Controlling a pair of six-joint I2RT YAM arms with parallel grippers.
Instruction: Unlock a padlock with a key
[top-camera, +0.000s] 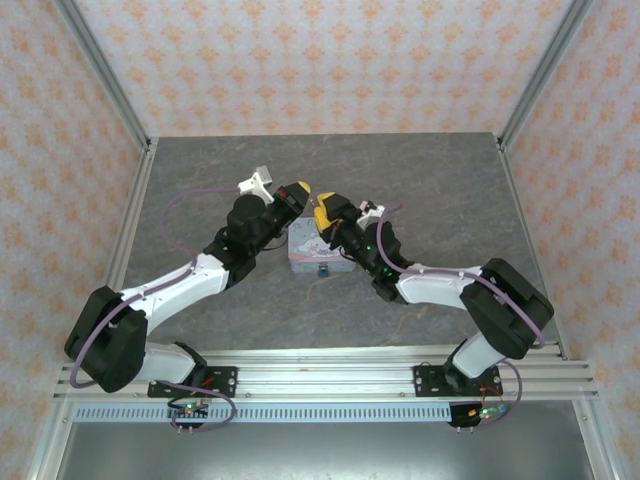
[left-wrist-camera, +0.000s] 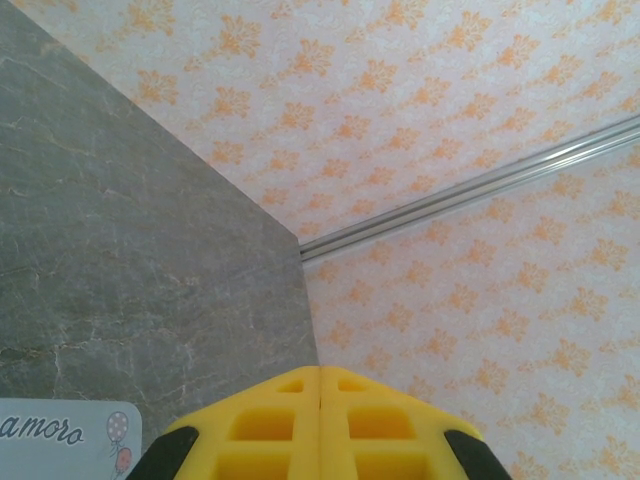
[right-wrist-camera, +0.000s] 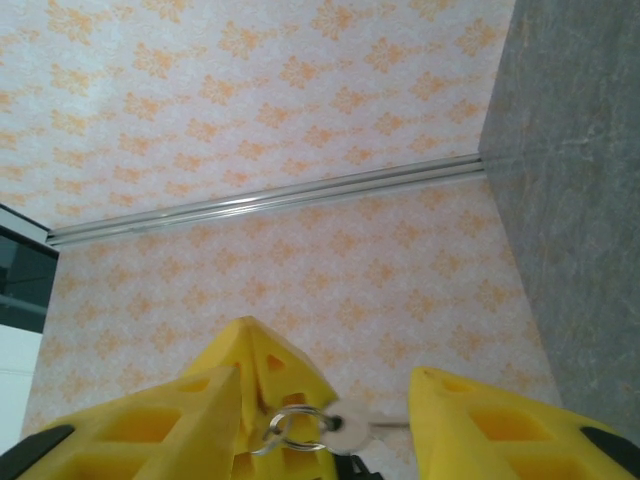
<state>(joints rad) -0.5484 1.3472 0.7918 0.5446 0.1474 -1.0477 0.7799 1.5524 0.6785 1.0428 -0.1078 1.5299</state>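
The tiny blue-teal padlock (top-camera: 324, 270) sits at the near edge of a pastel tin box (top-camera: 310, 247) in the middle of the table. Above the tin's far side my two grippers meet tip to tip. My left gripper (top-camera: 300, 189) (left-wrist-camera: 320, 376) is shut, its yellow fingers (right-wrist-camera: 262, 372) pinching a small silvery ring (right-wrist-camera: 290, 430). From the ring hangs the key (right-wrist-camera: 347, 433), round-headed, its thin blade pointing right. My right gripper (top-camera: 326, 211) (right-wrist-camera: 330, 375) is open, one finger on each side of the key and ring, not touching them.
A corner of the tin (left-wrist-camera: 60, 440) with script lettering lies below the left gripper. Metal frame posts (top-camera: 100, 80) and patterned walls (top-camera: 330, 60) enclose the grey table (top-camera: 440, 190) at the back and sides. A rail (top-camera: 330, 372) runs along the near edge.
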